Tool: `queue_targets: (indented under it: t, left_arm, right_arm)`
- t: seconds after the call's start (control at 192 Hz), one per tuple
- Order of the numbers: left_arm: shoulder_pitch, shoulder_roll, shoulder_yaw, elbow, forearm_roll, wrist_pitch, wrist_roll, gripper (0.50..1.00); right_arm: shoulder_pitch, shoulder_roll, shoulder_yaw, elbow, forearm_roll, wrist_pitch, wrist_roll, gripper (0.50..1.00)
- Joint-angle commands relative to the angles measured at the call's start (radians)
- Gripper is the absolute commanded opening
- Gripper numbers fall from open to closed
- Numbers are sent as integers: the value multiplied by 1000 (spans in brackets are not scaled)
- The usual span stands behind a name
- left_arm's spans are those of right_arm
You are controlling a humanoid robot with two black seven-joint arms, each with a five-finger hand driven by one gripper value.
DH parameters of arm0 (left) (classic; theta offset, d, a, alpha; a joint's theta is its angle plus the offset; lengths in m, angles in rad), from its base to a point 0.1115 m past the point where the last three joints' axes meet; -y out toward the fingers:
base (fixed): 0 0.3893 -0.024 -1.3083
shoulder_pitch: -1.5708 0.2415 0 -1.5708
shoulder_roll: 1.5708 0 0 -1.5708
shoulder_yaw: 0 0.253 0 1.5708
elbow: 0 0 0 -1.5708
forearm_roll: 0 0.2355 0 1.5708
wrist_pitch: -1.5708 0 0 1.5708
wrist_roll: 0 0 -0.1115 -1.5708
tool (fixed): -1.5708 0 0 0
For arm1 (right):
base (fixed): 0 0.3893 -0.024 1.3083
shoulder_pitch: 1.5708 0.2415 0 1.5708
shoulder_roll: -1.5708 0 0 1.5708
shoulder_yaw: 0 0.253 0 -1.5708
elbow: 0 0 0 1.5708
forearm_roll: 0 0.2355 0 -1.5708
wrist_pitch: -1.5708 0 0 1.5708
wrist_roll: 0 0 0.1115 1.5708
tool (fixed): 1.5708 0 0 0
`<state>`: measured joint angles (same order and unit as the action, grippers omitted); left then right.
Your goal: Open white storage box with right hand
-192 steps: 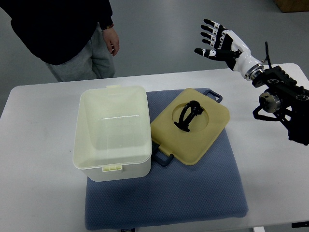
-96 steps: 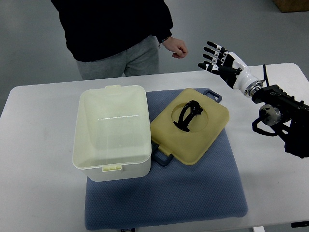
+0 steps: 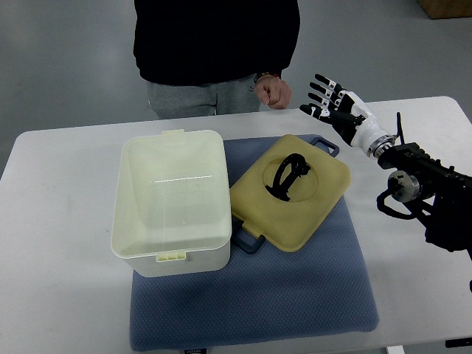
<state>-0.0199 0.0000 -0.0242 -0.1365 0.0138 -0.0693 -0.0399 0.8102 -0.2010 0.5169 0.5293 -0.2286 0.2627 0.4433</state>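
Note:
The white storage box (image 3: 171,203) stands closed on the left part of a blue mat (image 3: 295,295). A yellowish lid (image 3: 291,192), with a black handle (image 3: 287,175) in a round recess, lies flat on a pot just right of the box. My right hand (image 3: 330,103) hovers above the table's far edge, up and right of the lid, fingers spread and holding nothing. It touches neither lid nor box. The left arm does not show.
A person in a black top and grey trousers stands at the table's far side, their fist (image 3: 271,91) close to my right hand. The white table (image 3: 59,295) carries the mat. Grey floor lies beyond.
The person has walked from the far left to the middle of the far side. My right hand has come down and slightly left toward the table edge, fingers still spread.

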Motion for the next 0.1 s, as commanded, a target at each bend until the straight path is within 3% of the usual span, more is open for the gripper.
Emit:
queue_targets:
  t: [0.0,0.099]
  left_arm:
    - [0,0,0,0,0,0,0,1000]
    - [0,0,1,0,0,0,0,1000]
  right_arm:
    - [0,0,0,0,0,-14,0,924]
    - [-2,2,2,0,0,-33,6,924]
